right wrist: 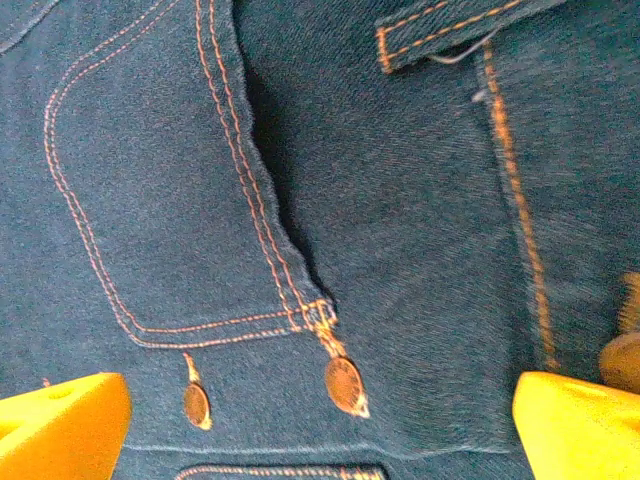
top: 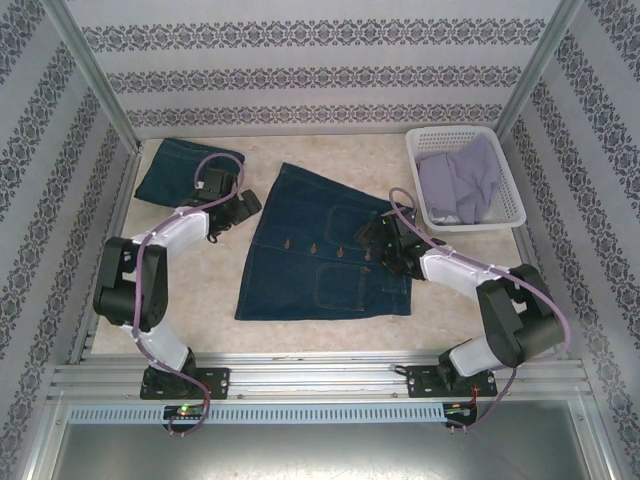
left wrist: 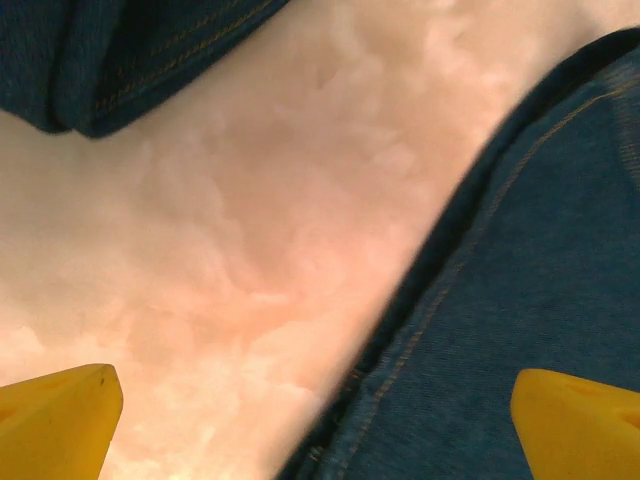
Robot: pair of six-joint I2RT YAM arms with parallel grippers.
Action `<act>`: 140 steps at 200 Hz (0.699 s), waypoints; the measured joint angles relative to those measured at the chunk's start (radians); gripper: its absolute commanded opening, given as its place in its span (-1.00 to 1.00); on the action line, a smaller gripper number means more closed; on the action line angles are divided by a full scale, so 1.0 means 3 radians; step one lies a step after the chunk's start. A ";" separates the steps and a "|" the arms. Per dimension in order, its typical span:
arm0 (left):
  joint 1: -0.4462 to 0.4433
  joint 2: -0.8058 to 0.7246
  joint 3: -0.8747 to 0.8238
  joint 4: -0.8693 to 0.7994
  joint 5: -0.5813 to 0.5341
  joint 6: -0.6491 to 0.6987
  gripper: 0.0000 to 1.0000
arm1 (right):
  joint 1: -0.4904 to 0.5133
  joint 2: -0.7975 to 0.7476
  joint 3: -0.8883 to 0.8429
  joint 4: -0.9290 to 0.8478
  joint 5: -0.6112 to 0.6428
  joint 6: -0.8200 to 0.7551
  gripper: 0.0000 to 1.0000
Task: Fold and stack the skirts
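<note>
a: where to look for the skirts?
b: check mid-table for a denim skirt (top: 325, 245), spread flat, buttons (right wrist: 345, 385) up. check the far left corner for a second denim skirt (top: 185, 170), folded. check the basket (top: 450, 130) at far right for a lavender skirt (top: 460, 180), crumpled.
a: and the left gripper (top: 238, 205)?
b: hanging between the two denim skirts, over bare table (left wrist: 250, 250) and the flat one's edge; jaws wide apart, holding nothing.
a: right gripper (top: 385, 240)?
b: low over the flat one's right side, by a pocket (right wrist: 150, 200); jaws wide apart too, gripping nothing.
</note>
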 measured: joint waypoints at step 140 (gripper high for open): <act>-0.0629 0.0687 0.0135 0.0509 0.0961 -0.0254 1.00 | -0.0182 0.0373 0.0406 -0.0825 -0.0304 -0.1100 0.96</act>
